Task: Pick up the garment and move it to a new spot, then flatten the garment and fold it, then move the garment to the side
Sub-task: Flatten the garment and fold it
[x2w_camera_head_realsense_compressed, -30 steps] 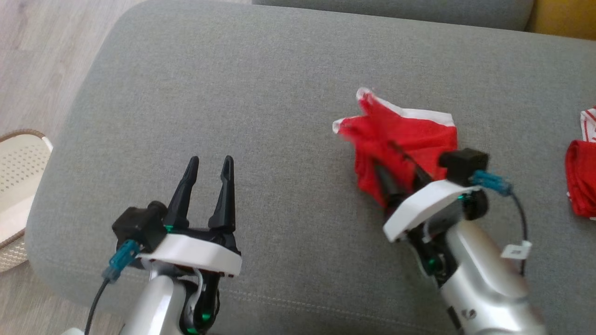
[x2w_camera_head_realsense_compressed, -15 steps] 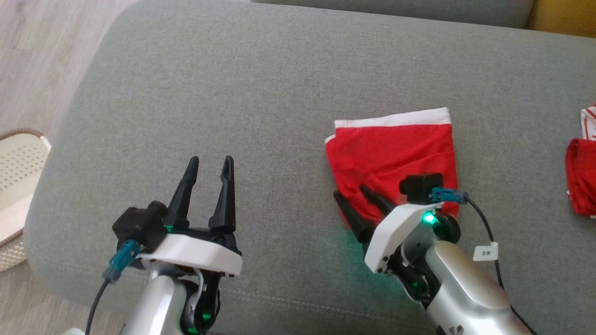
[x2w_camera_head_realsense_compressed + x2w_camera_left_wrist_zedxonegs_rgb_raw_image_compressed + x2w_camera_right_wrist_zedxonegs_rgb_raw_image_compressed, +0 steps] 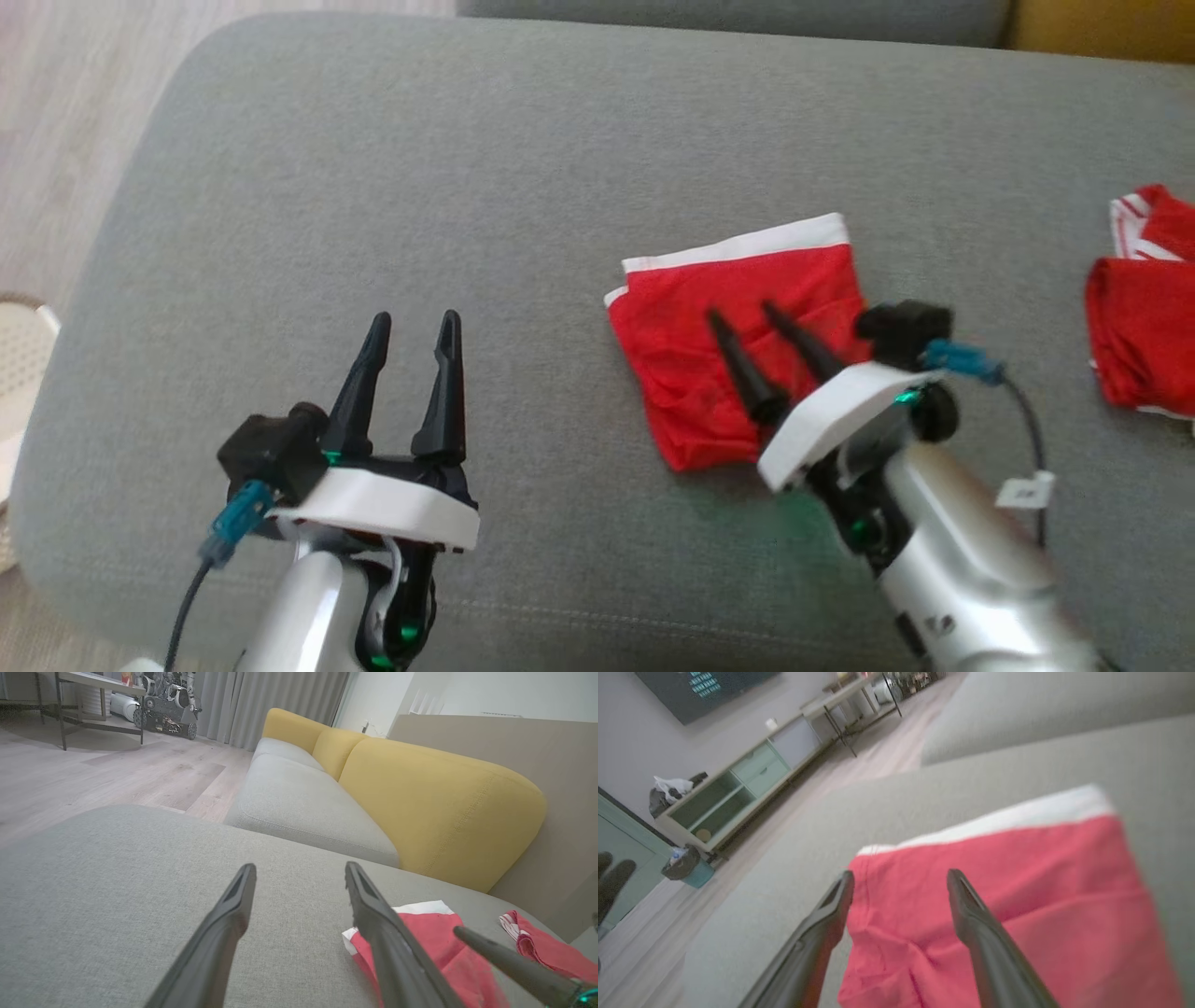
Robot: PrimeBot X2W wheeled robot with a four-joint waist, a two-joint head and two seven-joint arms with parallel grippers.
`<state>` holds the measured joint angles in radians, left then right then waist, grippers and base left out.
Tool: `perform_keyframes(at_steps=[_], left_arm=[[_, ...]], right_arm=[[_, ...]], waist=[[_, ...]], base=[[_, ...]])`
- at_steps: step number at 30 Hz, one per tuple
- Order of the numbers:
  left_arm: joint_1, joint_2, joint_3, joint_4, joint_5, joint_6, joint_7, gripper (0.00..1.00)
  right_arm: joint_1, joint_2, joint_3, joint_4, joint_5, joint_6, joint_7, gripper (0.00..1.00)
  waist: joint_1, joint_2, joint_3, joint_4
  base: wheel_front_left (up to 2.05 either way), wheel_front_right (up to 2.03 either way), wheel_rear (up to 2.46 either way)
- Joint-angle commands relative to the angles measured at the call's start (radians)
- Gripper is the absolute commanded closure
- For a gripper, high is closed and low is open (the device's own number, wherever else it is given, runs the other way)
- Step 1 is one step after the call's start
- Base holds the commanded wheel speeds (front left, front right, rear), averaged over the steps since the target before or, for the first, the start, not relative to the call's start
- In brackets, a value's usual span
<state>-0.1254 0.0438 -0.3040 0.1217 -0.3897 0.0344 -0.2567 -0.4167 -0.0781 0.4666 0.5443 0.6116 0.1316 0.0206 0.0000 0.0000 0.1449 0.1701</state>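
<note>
Hovering over the red garment [image 3: 677, 373], the right pincer [image 3: 741, 312] stands wide open and grips nothing; the left pincer [image 3: 415, 319], also open and empty, hangs above the near left part of the grey cushion [image 3: 467, 168]. The garment lies flat and doubled, right of the cushion's middle, so folding looks nearly done. Next likely calls for a pinch on its near edge to carry it aside. Another red cloth [image 3: 1144, 336] sits at the cushion's right edge. Beyond the cushion, the left wrist view adds a yellow backrest [image 3: 420, 793]; the right wrist view shows the white waistband [image 3: 994, 816] close, blurred.

Open grey cushion [image 3: 420, 168] left of the garment [image 3: 691, 392]; another red cloth [image 3: 1139, 336] lies right.
</note>
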Motion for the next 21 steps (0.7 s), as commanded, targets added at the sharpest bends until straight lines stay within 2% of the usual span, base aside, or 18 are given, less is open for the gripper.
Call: perform_keyframes(at_steps=[1, 9, 12, 15, 16, 21], left_arm=[[-0.023, 0.006, 0.043, -0.033, 0.007, -0.002, -0.005, 0.00], [-0.019, 0.006, 0.060, -0.052, 0.015, -0.009, -0.005, 0.00], [-0.019, 0.006, 0.062, -0.063, 0.014, -0.010, -0.005, 0.00], [-0.019, 0.006, 0.063, -0.067, 0.009, -0.009, -0.005, 0.00], [-0.017, 0.006, 0.061, -0.068, 0.008, -0.009, -0.005, 0.00], [0.001, 0.006, 0.053, -0.062, 0.016, -0.012, -0.005, 0.00]], right_arm=[[-0.031, -0.011, -0.004, -0.052, -0.018, -0.001, -0.025, 0.00], [-0.002, -0.105, -0.107, -0.143, -0.175, -0.001, -0.097, 0.00], [0.050, -0.128, -0.194, -0.186, -0.282, -0.001, -0.136, 0.00], [0.082, -0.133, -0.234, -0.204, -0.342, -0.001, -0.157, 0.00], [0.118, -0.122, -0.280, -0.218, -0.381, -0.001, -0.180, 0.00], [0.198, -0.085, -0.369, -0.245, -0.480, -0.001, -0.226, 0.00]], waist=[[0.0000, 0.0000, -0.014, -0.021], [0.0000, 0.0000, -0.040, -0.079], [0.0000, 0.0000, -0.048, -0.107], [0.0000, 0.0000, -0.050, -0.120], [0.0000, 0.0000, -0.052, -0.131], [0.0000, 0.0000, -0.056, -0.156]], base=[[0.00, 0.00, 0.00], [0.00, 0.00, 0.00], [0.00, 0.00, 0.00], [0.00, 0.00, 0.00], [0.00, 0.00, 0.00], [0.00, 0.00, 0.00]])
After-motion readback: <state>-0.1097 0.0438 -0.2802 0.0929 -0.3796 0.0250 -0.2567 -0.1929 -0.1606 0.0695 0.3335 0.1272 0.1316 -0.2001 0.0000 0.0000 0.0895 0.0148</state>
